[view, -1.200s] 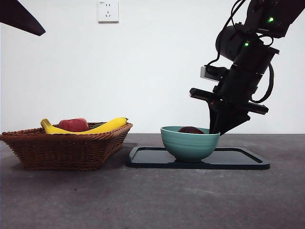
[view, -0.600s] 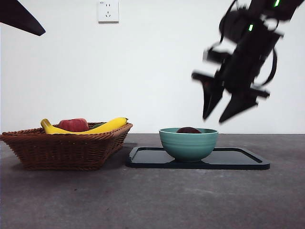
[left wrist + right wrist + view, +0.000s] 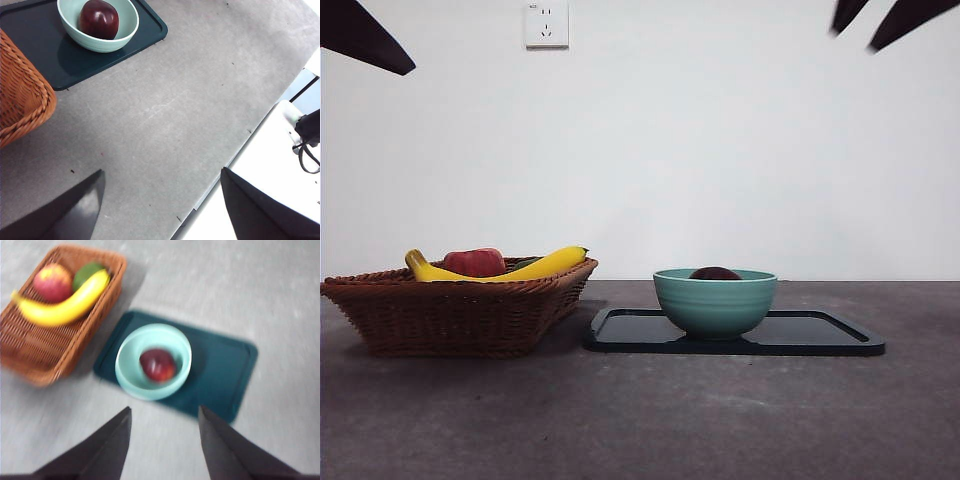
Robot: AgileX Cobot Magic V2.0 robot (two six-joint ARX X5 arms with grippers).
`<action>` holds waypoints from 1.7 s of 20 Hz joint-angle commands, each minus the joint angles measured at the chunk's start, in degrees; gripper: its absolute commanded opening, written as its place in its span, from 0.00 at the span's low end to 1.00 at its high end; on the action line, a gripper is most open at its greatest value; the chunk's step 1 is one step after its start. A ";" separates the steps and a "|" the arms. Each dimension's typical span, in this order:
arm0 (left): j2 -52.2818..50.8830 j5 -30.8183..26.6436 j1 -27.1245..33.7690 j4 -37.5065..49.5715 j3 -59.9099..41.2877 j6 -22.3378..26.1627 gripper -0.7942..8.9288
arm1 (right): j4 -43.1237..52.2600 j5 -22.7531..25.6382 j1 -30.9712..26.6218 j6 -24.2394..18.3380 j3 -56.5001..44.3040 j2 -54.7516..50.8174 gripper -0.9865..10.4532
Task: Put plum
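Basket (image 3: 460, 305) sits toward the table's left edge, tray (image 3: 820, 335) beside it. The bowl (image 3: 715, 300) is on the tray near its middle with the plum (image 3: 99, 19) inside — looks placed. Right gripper (image 3: 162, 440) hangs high, jaws apart and empty; left gripper (image 3: 160, 200) waits open.

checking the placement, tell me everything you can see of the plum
The plum is a small round fruit with smooth, glossy skin, dark maroon, with a bright highlight on top. It looks whole and unmarked. It lies inside the pale green bowl, resting on the bowl's bottom, and the bowl stands on the dark tray. From the front only its top shows over the rim. Nothing else touches it; both grippers are high above and apart from it.
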 commanded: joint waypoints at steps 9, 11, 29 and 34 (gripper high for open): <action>0.26 0.09 -0.37 0.68 0.68 0.04 0.47 | -2.93 -10.32 3.69 0.90 -15.45 -22.67 0.27; 0.26 0.09 -0.37 0.68 0.68 0.04 0.47 | -2.93 -10.99 3.91 1.31 -19.15 -25.55 0.27; 0.26 0.09 -0.37 0.66 0.68 0.04 0.47 | -2.78 -12.07 3.89 1.55 -24.26 -28.52 0.27; 0.26 0.09 -0.37 0.74 0.68 0.04 0.47 | -2.82 -12.07 3.89 1.57 -24.26 -28.52 0.27</action>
